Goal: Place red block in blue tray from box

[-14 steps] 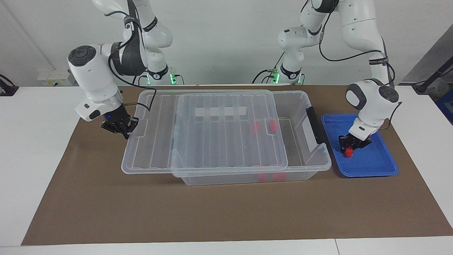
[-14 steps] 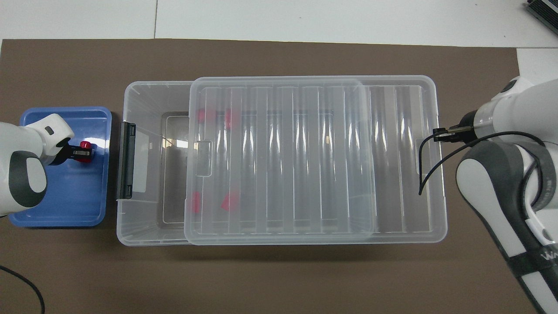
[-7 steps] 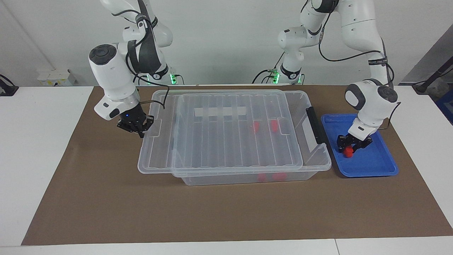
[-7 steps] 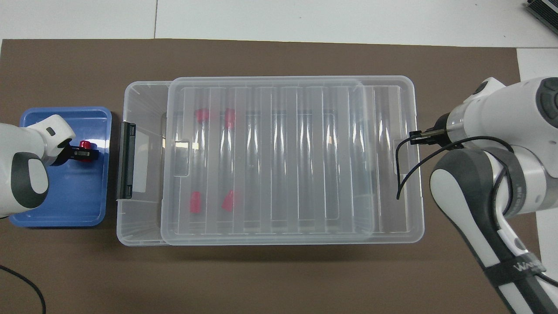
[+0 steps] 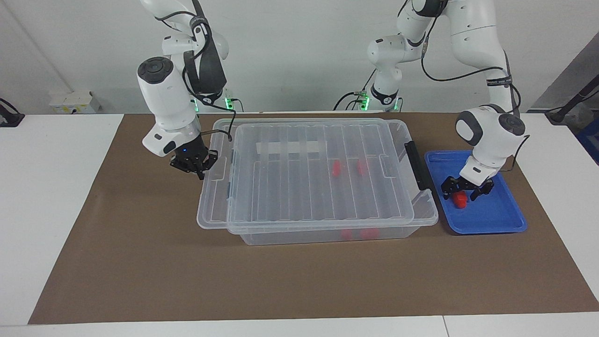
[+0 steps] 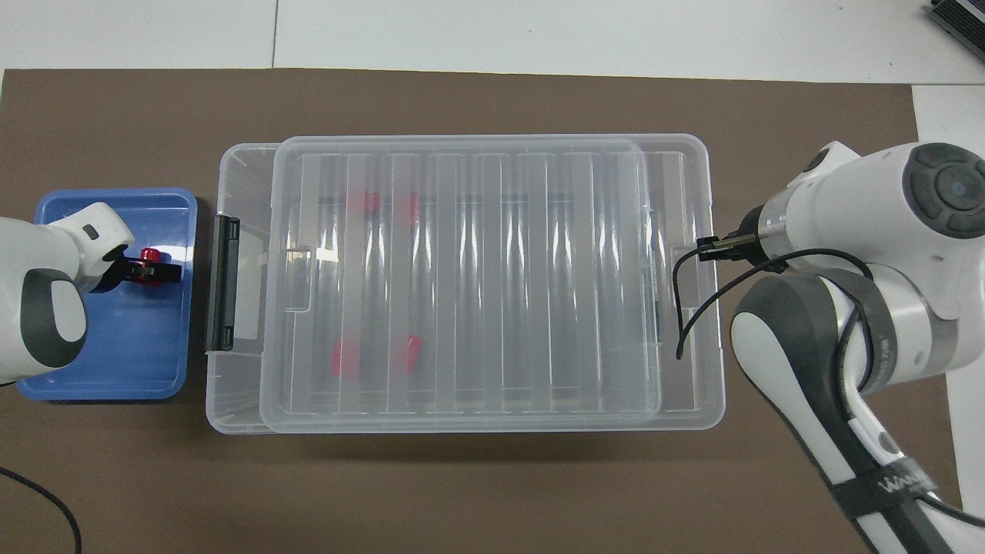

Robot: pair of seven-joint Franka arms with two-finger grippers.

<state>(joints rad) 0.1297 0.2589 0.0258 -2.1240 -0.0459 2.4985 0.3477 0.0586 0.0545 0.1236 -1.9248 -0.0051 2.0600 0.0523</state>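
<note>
No brand or label is reading clearly anywhere. The left gripper [image 5: 467,191] is standing wide open in the blue tray [image 5: 496,220], the red block [image 5: 460,200] lying released directly between its fingertips. The right gripper [image 5: 193,164] is shut on the lid [image 5: 299,187] edge of the box [image 5: 423,213].

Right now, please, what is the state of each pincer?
Left pincer: open, over the blue tray, with the red block lying loose between its fingers.
Right pincer: shut on the lid edge of the box.

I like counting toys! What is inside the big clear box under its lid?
Through the see-through lid of the box, four red blocks show, in two pairs. Whether more hide under the ribs cannot be told.
</note>
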